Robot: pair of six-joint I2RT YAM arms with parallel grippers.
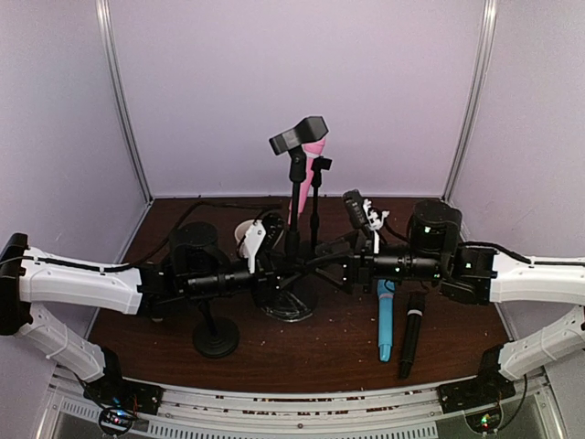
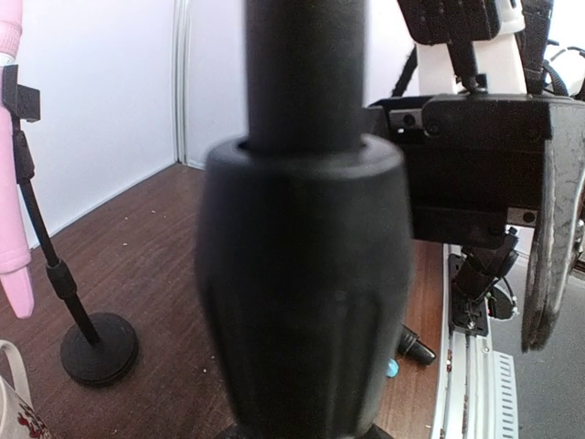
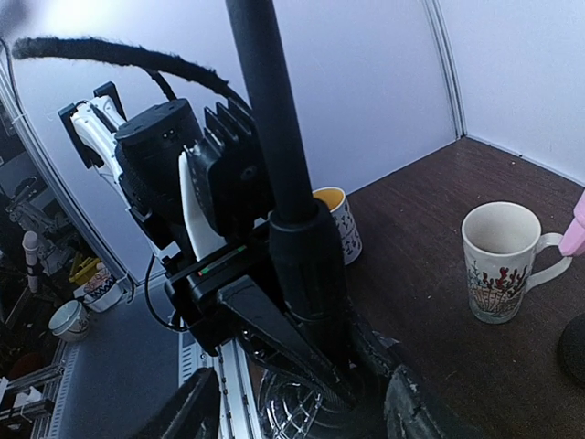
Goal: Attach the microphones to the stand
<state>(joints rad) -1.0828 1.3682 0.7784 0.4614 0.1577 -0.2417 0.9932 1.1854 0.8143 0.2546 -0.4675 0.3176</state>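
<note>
Left jaws pinch the stand [image 1: 295, 197] at its collar; right jaws are spread about its pole. The pink mic [image 1: 315, 157] sits clipped on the rear stand [image 1: 315, 208], while the blue mic [image 1: 386, 320] and black mic [image 1: 410, 340] lie together on the desk [image 1: 311, 357]. Risk: reaching for one mic may knock the other, or the one-sided grip may tilt the stand.

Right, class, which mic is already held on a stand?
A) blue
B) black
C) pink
C: the pink mic sits in the clip of a stand, while the blue mic and black mic lie flat on the table.
</note>
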